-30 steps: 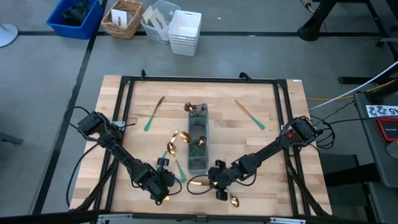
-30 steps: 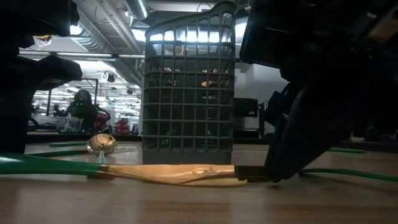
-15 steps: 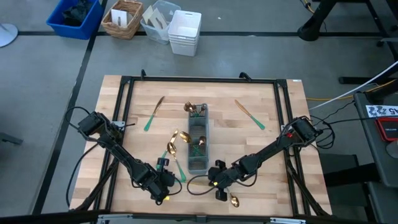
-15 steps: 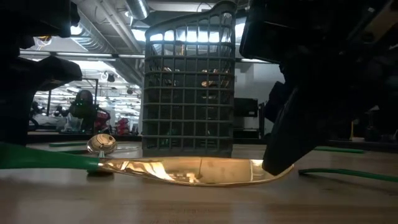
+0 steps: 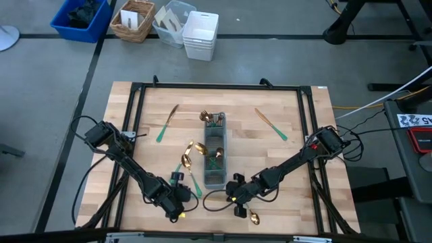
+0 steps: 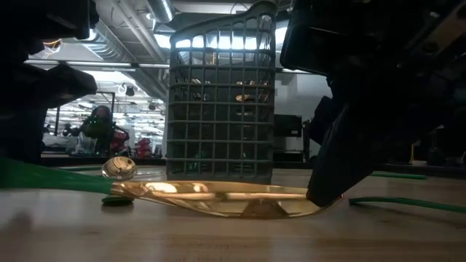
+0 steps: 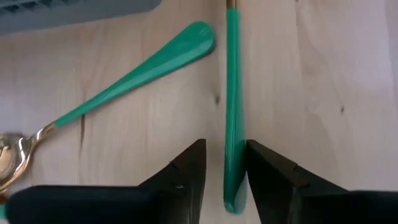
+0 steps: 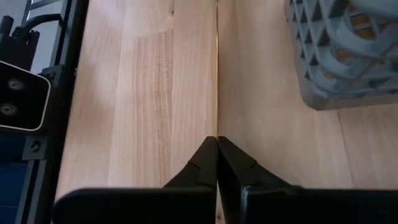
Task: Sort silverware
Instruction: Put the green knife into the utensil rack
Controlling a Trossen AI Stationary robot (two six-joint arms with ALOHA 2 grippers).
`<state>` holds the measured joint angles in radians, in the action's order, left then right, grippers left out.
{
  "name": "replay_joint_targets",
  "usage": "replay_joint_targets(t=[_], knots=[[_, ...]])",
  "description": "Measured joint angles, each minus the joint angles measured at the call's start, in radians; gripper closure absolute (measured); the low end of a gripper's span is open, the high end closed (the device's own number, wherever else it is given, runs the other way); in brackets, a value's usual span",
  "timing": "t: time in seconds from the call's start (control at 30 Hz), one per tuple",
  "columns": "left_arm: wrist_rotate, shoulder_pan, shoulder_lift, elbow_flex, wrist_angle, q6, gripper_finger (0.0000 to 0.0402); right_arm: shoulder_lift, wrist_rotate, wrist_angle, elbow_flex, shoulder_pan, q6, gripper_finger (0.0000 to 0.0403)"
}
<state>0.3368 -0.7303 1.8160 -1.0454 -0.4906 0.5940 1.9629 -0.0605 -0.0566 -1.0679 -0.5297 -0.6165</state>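
Note:
A knife with a gold blade (image 6: 218, 196) and a green handle (image 7: 233, 124) lies near the table's near edge (image 5: 214, 200), between my two grippers. It stands on its edge, the blade's curved edge on the wood and the handle end raised. My right gripper (image 8: 216, 142) is shut on the blade. My left gripper (image 7: 222, 155) is open, with a finger on each side of the handle's end; wood shows between one finger and the handle. The grey caddy (image 5: 214, 158) stands just beyond, holding some silverware. My right gripper pinches the knife's blade near its tip (image 6: 320, 200) between the two shut fingers, coming in low from the table's right. The fingers point along the knife, which runs away from them as a thin gold line (image 8: 216, 74). The blade's belly (image 6: 255, 213) rests on the table.
A spoon (image 7: 137, 68) lies on the table beside the knife's handle, and another spoon (image 5: 253, 217) lies near the right gripper. Two spoons (image 5: 187, 155) lie left of the caddy. A knife (image 5: 167, 123) and another piece (image 5: 270, 125) lie farther back, left and right.
The knife has rolled from lying flat onto its edge: in the low view the blade now shows broadside. Its green handle end has risen off the table toward the left gripper. The right gripper has closed on the blade without moving from its place.

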Motion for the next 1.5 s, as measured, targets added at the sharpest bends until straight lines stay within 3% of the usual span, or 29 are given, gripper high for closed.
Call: replay_joint_targets(t=[0.3,0.7,1.2,1.33,1.5], knots=[[-0.025,0.000,0.000,0.000,0.013,-0.008,0.0387,0.000,-0.003,-0.007,0.000,-0.002,0.019,0.0400],[-0.026,-0.004,-0.001,0.000,0.009,0.007,0.0389,-0.003,0.064,-0.002,0.002,0.001,0.009,0.0368],[-0.011,-0.064,-0.114,-0.001,0.000,0.064,0.0389,-0.229,-0.098,0.154,0.002,0.000,0.076,0.0379],[0.050,-0.085,-0.158,-0.001,-0.002,0.080,0.0389,-0.289,-0.114,0.195,0.002,0.000,0.113,0.0380],[0.222,-0.123,-0.228,-0.001,-0.007,0.092,0.0389,-0.370,-0.117,0.236,0.002,-0.001,0.176,0.0380]])
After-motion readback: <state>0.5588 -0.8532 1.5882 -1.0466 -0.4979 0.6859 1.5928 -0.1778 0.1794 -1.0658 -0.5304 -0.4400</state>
